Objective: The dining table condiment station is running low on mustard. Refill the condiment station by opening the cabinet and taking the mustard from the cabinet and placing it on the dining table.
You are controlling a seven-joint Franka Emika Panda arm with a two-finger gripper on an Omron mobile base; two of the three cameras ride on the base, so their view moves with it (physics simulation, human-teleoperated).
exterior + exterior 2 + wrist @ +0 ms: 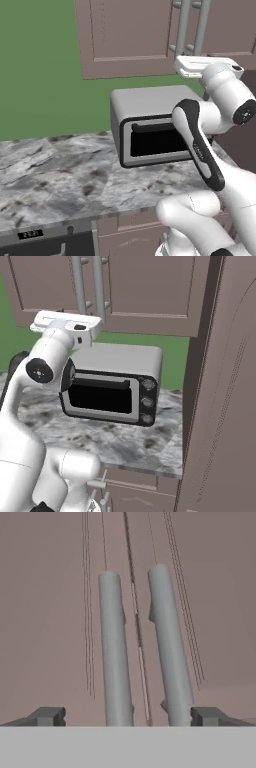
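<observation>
Mauve-brown panelled wall cabinet [130,35] carries 2 pale grey bar handles [115,652]. Behind it, a flat green wall [40,65]. Silver-grey toaster oven [117,383] shows a black window and dark knobs. Grey-and-white veined marble countertop [60,175] has brown flecks.

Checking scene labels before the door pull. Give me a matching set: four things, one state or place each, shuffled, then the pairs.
Things:
1. cabinet
2. hand
3. toaster oven
4. bar handles

States or places:
A. grey, side by side at the seam between the two doors
B. doors shut
C. on the marble counter below the cabinet
D. open, fingertips either side of both bars

Pairs: 1-B, 2-D, 3-C, 4-A
</observation>
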